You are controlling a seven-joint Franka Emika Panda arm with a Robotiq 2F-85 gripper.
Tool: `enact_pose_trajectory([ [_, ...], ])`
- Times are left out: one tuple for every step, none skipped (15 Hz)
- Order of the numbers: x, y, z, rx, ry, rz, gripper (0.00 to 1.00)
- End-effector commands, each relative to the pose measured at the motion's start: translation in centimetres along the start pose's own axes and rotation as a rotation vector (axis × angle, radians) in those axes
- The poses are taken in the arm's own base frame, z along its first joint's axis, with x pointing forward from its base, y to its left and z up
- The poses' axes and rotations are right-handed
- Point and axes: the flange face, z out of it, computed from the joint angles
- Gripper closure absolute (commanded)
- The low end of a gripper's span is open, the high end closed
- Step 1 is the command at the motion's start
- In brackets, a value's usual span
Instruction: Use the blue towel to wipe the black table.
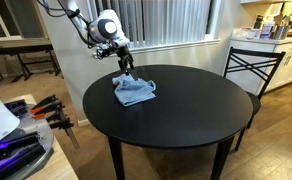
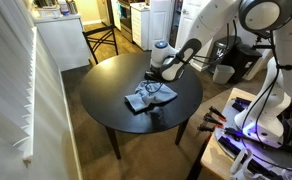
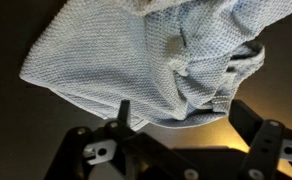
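The blue towel (image 1: 134, 91) lies crumpled on the round black table (image 1: 186, 110), toward one side of the top. It also shows in the exterior view (image 2: 149, 97) on the table (image 2: 111, 90). My gripper (image 1: 126, 68) is at the towel's edge, low over it, and shows there in the exterior view (image 2: 159, 80) too. In the wrist view the towel (image 3: 116, 60) fills the upper frame. The gripper (image 3: 186, 122) is open, its two fingers spread wide with the towel's lower edge between them. I cannot tell whether the fingers touch the cloth.
A black chair (image 1: 252, 62) stands against the table's far side, also seen in the exterior view (image 2: 101, 40). A bench with clamps and tools (image 1: 48, 110) is beside the table. Window blinds (image 1: 166, 20) are behind. The robot base and equipment (image 2: 261, 110) are close by.
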Motion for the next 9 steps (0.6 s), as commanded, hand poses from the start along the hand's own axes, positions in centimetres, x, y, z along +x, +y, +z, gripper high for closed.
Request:
enact_pose_trajectory([
  [0.37,0.48,-0.20,0.002,-0.005,0.009,0.00],
  [0.55,0.79,-0.36,0.002,-0.007,0.014,0.00],
  [0.54,0.89,-0.48,0.002,-0.009,0.015,0.00],
  [0.44,0.88,-0.53,0.003,-0.010,0.014,0.00],
  [0.32,0.84,-0.54,0.004,-0.012,0.013,0.00],
  [0.23,0.81,-0.55,0.004,-0.013,0.012,0.00],
  [0.19,0.80,-0.55,0.004,-0.013,0.011,0.00],
  [0.17,0.80,-0.55,0.004,-0.013,0.011,0.00],
  [0.17,0.80,-0.55,0.004,-0.013,0.011,0.00],
])
